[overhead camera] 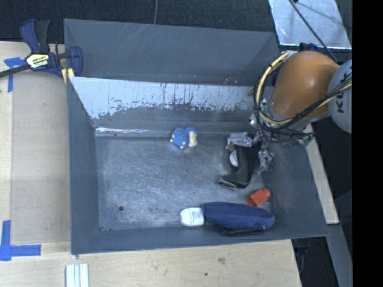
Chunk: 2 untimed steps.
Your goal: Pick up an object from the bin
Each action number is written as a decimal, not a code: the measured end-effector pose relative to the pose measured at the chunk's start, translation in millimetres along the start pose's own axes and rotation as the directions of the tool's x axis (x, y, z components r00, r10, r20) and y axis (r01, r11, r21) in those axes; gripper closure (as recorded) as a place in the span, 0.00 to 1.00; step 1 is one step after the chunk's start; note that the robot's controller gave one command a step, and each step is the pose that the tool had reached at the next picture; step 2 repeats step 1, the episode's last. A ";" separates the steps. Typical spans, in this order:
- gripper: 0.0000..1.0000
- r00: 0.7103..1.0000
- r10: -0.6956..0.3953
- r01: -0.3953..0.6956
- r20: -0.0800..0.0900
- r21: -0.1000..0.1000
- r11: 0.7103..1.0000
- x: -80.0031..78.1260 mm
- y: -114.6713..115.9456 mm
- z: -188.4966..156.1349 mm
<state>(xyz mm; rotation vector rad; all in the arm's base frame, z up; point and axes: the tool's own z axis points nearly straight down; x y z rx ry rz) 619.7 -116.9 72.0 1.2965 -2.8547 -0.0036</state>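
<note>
The grey metal bin [84, 160] holds five loose items, one of each kind:

1. One small blue-and-cream lump [183, 138], upper centre of the floor, near the back wall.
2. One black, flat, oblong piece [241, 173], centre right.
3. One small red-orange block [258, 197], just below and to the right of the black piece.
4. One dark blue elongated pouch [237, 216], lying along the lower wall with its long axis left to right.
5. One white capped cylinder [191, 217], touching the pouch's left end.

The gripper [248, 154] is directly over the upper end of the black piece. That piece's long axis runs nearly top to bottom, with the lower end slanted slightly left. Whether the gripper is open or closed, or has hold of anything, cannot be determined.
</note>
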 end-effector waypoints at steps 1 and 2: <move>1.00 0.998 -0.055 0.055 0.008 0.010 0.998 -12.1 22.4 -208.7; 1.00 0.998 -0.055 0.055 0.008 0.010 0.998 -12.1 22.4 -208.7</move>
